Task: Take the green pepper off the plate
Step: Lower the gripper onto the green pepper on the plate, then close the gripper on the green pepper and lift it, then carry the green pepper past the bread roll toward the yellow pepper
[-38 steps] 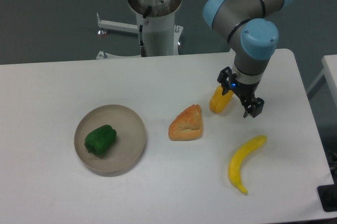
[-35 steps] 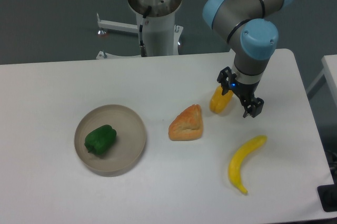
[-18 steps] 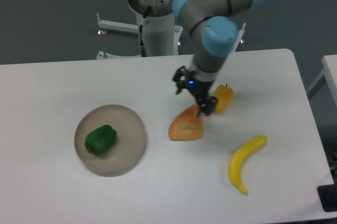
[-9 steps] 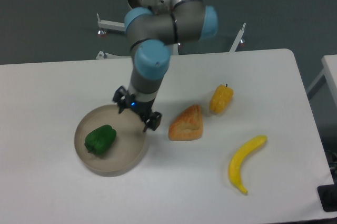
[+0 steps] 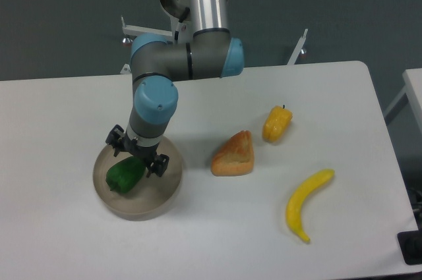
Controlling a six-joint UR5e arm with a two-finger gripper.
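Fixed camera: your gripper (image 5: 138, 154) is wide open and holds nothing, one finger on each side above the green pepper (image 5: 124, 175). The pepper lies in the plate (image 5: 166, 190), near the desk's left front.

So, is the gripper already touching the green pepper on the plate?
Cannot tell. In the fixed camera view the gripper hangs open over the green pepper on the plate, overlapping its top, so neither contact nor gap shows.
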